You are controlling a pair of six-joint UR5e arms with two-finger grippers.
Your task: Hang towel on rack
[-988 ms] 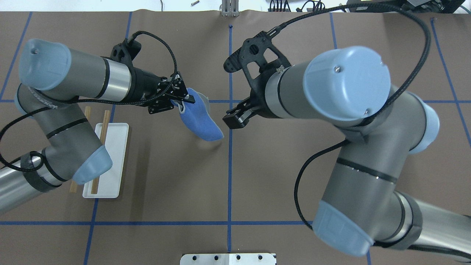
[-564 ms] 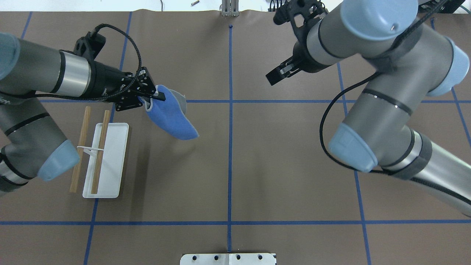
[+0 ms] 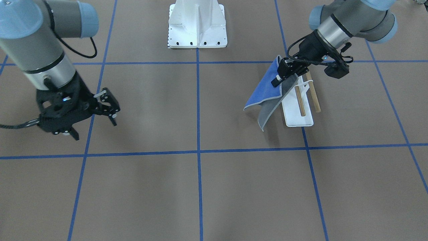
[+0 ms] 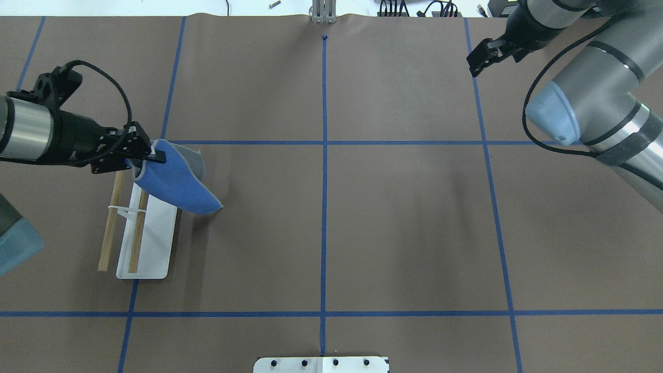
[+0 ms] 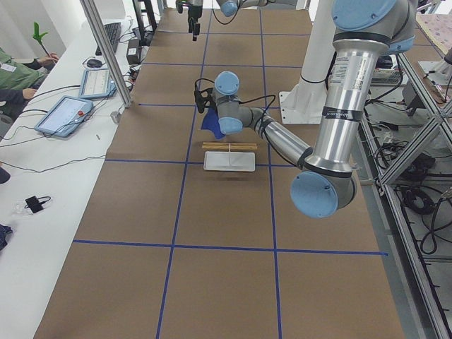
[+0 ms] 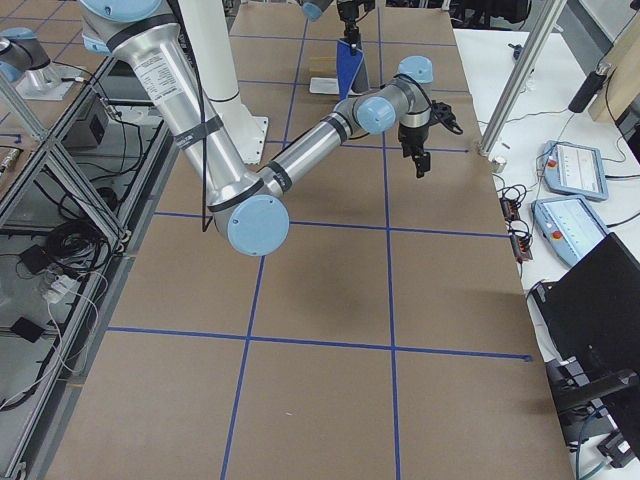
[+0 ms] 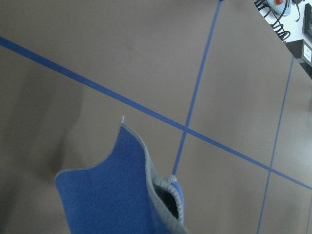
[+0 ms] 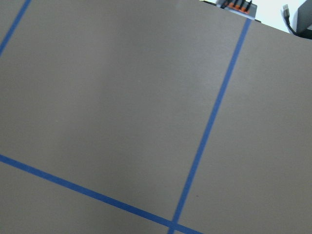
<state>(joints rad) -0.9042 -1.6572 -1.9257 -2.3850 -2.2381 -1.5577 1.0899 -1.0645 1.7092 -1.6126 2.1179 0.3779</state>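
My left gripper [image 4: 154, 155] is shut on one edge of the towel [image 4: 178, 185], which hangs from it folded, blue side out and grey inside. The towel also shows in the front view [image 3: 264, 90] and the left wrist view [image 7: 112, 195]. It hangs just over the far end of the rack [image 4: 155, 248], covering that end of the white base and of one dowel [image 4: 135, 243]. In the front view my left gripper [image 3: 283, 75] is beside the rack [image 3: 299, 115]. I cannot tell whether the towel touches a dowel. My right gripper [image 3: 94, 129] is open and empty, far off on the other side.
The white bolted robot pedestal [image 3: 197, 25] stands at the robot's side of the table. Blue tape lines [image 4: 323, 207] divide the brown table cover. Cables and tablets lie past the table's far edge [image 5: 67, 113].
My left arm has carried the towel leftward from the table's middle to the rack's far end. My right arm has drawn back to the far right corner, empty.
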